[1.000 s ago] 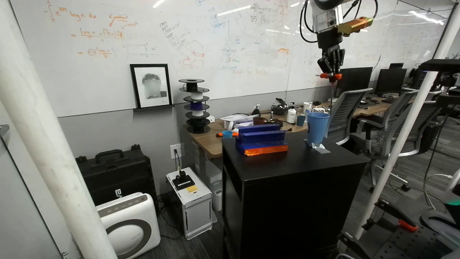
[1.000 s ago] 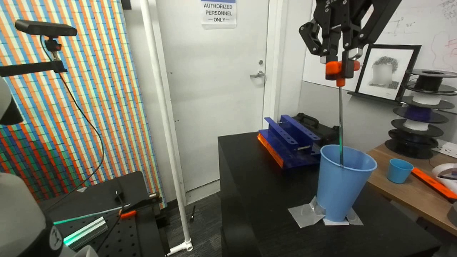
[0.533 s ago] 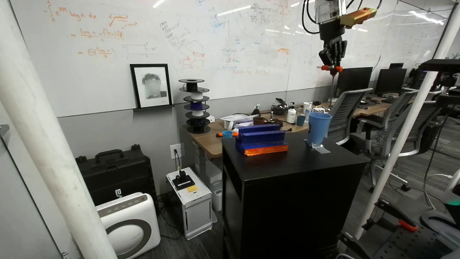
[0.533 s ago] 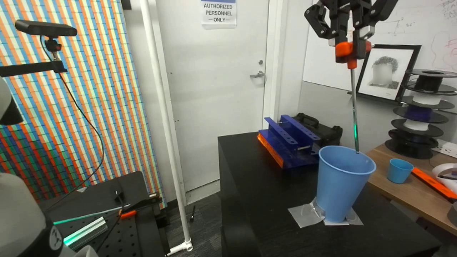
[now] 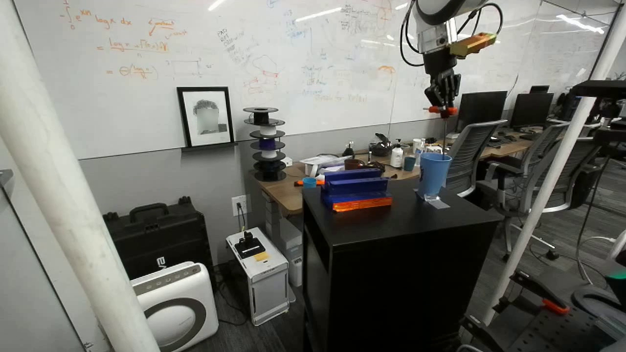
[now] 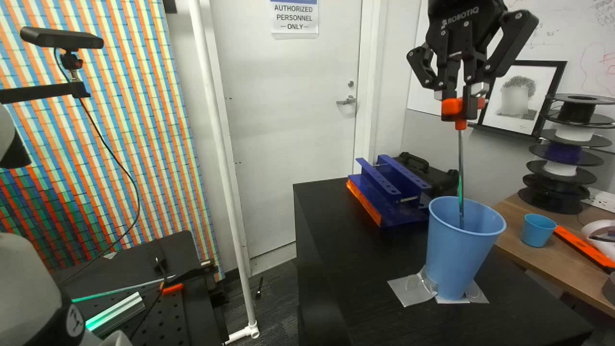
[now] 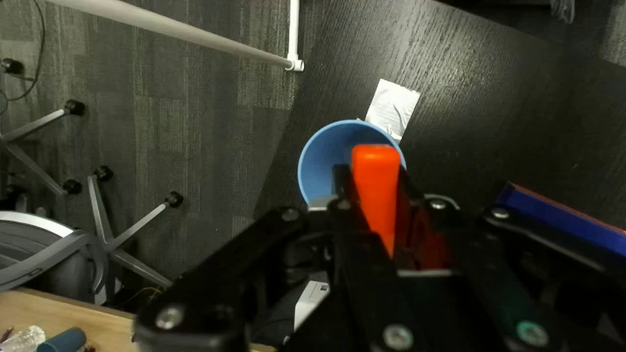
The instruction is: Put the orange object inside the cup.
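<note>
Wrist view: looking down on the gripper [image 7: 373,182], pinched narrow around the orange-handled tool [image 7: 375,171], with the light-blue cup [image 7: 320,151] below, partly hidden. Expect a hard, smooth, probably plastic grip: stiff, not fragile, but apt to twist in a two-sided pinch.

In an exterior view: see a thin metal shaft [image 6: 461,168] hanging nearly upright into the cup's mouth, apparently just behind the near rim; cannot tell how deep. Judge light but long, likely to pivot if bumped against the rim. Hold by the handle [image 6: 450,106], close above the shaft; avoid the shaft itself, likely slippery and too thin to pinch well.

In an exterior view: likewise find the shaft at the mouth, with the cup upright on the black cabinet [image 5: 415,220], tape [image 5: 436,202] at its foot. Lower straight, then let go gently.
</note>
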Controlling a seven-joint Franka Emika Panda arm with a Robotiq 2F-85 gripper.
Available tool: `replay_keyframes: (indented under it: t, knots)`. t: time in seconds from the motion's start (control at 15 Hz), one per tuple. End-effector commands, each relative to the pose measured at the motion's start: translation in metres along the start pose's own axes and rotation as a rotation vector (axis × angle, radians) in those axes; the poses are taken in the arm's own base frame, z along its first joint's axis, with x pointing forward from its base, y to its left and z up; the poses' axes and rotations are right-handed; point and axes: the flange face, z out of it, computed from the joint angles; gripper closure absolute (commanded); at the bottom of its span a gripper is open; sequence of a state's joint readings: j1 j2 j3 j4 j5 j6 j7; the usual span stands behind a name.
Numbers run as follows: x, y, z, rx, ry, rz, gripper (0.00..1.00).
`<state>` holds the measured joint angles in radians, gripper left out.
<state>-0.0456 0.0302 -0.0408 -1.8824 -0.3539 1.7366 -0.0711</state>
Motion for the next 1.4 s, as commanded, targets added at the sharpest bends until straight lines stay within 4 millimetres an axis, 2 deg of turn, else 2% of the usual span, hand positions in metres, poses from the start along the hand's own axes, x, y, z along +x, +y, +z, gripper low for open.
replay_keyframes:
  t: [0.0,0.27,0.33,0.4,0.67,0.87,1.13,1.33]
  knots:
    - [0.012,-0.006,0.012,0.035,-0.015,-0.028,0.89]
    - [0.016,-0.024,0.037,0.066,-0.074,-0.068,0.86]
    - [0.016,-0.026,0.038,0.071,-0.076,-0.071,0.71]
    - [0.015,-0.028,0.037,0.075,-0.075,-0.071,0.53]
    - [0.001,-0.026,0.016,0.084,-0.039,-0.058,0.22]
    - [-0.024,-0.028,-0.016,0.089,0.037,-0.046,0.01]
    - [-0.064,-0.041,-0.061,0.21,0.165,0.037,0.0]
    - [-0.095,-0.053,-0.076,0.328,0.192,0.155,0.0]
